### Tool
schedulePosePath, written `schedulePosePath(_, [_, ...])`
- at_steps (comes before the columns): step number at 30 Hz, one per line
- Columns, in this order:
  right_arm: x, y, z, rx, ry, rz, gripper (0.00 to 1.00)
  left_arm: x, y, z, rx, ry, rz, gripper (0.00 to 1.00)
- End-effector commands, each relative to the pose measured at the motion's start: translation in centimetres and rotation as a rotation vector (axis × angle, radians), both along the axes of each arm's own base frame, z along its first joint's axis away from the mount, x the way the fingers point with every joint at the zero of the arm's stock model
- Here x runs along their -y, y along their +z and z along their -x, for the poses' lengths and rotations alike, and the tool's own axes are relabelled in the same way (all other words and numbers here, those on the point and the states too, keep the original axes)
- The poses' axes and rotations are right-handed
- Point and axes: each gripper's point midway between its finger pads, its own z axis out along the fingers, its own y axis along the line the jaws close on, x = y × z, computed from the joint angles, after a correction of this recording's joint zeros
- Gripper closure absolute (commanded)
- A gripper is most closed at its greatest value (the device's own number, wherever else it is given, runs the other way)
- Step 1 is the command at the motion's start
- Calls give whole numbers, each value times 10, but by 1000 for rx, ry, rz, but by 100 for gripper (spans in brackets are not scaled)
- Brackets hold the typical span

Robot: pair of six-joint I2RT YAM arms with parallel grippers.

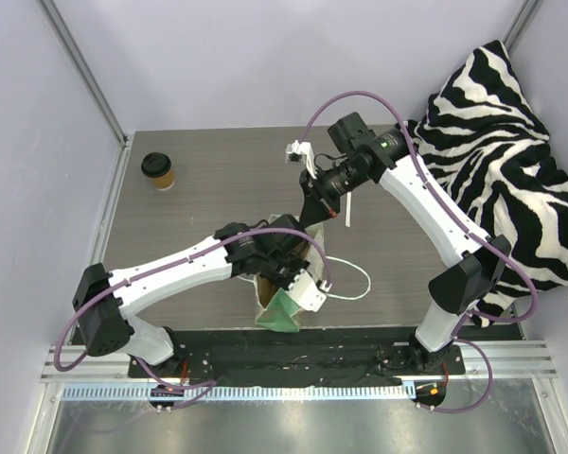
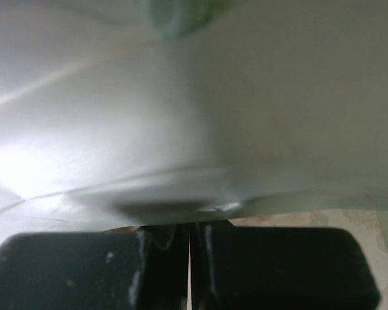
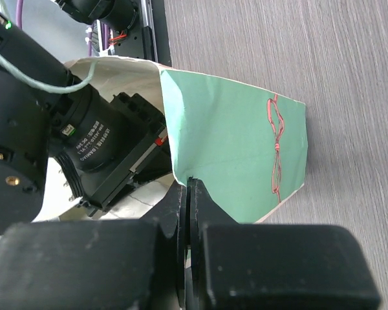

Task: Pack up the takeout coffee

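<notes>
Takeout coffee (image 1: 158, 171), where is it? (A)
Upright, lid on, far-left corner of the table (image 1: 227, 180), well apart from both arms. (B)
Grippers? (A)
Left gripper (image 2: 191, 227) is inside the bag's mouth, clenched on the mint-green bag (image 3: 233, 142) wall. Right gripper (image 3: 189, 187) is pinched tight on the bag's rim. The bag sits near the table's near edge, its white string handle (image 1: 355, 284) lying to the right. (B)

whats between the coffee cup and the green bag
In the top view it is mostly bare table from the coffee cup toward the green bag. Only the left arm's wrist crosses, right beside the bag.
</notes>
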Motion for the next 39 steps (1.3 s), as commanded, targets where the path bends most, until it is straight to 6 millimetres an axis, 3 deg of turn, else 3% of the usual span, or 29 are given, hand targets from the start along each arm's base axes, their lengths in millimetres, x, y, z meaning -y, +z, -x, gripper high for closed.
schedulePosePath(1, [-1,21,8,51,35,-59,99,2,6,7,-1,-77,32,100])
schedulePosePath(5, [2,18,5,70,27,-41,99,13,39,7,-24,10,156,100])
schedulePosePath(8, [3,16,-1,73,-9,-16,99,17,67,-1,-49,175,231,100])
schedulePosePath(12, [6,17,-12,78,-87,-4,99,9,91,-6,-104,394,277,100])
schedulePosePath(17, [7,20,-29,83,-221,-7,99,-1,115,-26,-109,727,463,100])
schedulePosePath(19, [7,18,-29,54,-274,-8,99,-3,110,-29,-125,807,501,100])
schedulePosePath(23, [7,17,-42,62,-372,-23,99,-4,117,-55,-79,1032,643,100])
schedulePosePath(27, [8,16,-44,52,-430,-36,99,4,99,-65,-110,1153,617,100])
schedulePosePath(34, [13,17,-51,46,-528,-38,99,12,74,-70,-123,1209,582,100])
schedulePosePath(39, [15,16,-49,48,-540,-41,99,5,38,-64,-140,1245,516,100])
